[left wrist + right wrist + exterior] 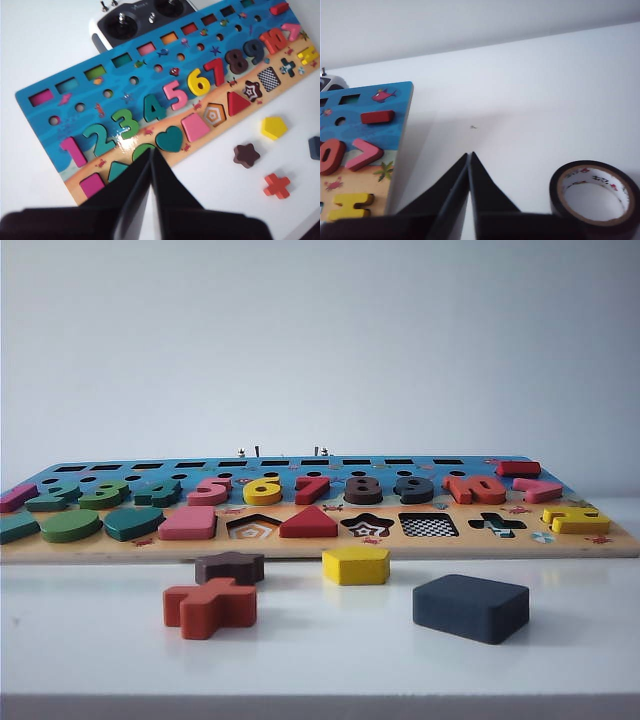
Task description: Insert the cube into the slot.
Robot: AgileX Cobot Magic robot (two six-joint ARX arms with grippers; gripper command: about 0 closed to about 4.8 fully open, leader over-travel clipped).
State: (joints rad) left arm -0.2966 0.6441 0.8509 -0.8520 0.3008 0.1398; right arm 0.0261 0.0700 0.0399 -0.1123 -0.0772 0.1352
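The cube (471, 607), a flat dark navy block with rounded corners, lies on the white table in front of the board's right half; the left wrist view catches only its edge (315, 147). The slot (428, 525) is a square recess with a checkerboard base in the tan front strip of the puzzle board (320, 545), also seen as the slot (269, 78) in the left wrist view. My left gripper (150, 150) hangs shut and empty over the board's near edge, far from the cube. My right gripper (470, 154) is shut and empty over bare table beside the board's end (395, 150). Neither gripper shows in the exterior view.
A yellow block (356, 565), a brown star (229, 567) and a red-orange cross (210, 606) lie loose in front of the board. A remote controller (145, 17) sits behind the board. A black tape roll (594, 197) stands close to the right gripper.
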